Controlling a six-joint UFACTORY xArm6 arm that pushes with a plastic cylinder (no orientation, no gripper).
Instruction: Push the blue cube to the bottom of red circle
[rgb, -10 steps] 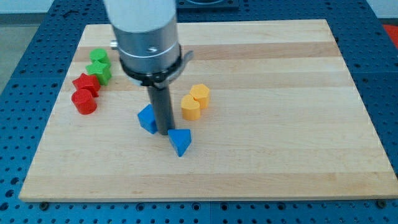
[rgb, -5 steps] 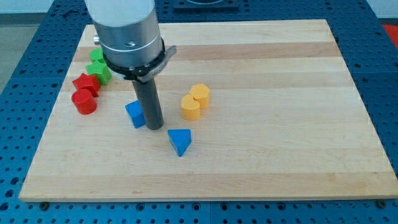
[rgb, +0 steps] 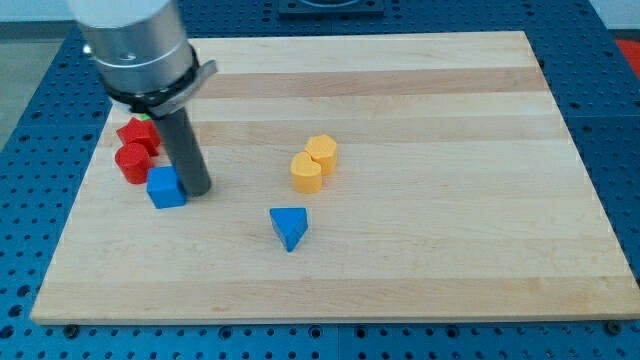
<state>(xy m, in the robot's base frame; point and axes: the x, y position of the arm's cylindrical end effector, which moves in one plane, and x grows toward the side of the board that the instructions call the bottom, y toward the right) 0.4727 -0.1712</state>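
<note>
My tip touching blue cube on its right, red circle just above-left, no writing visible

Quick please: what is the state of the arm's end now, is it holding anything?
No gripper: my tip holds nothing; it sits at the blue cube's right side, touching or nearly so.

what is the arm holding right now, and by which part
Nothing is held. My tip only presses against the right side of the blue cube.
</note>
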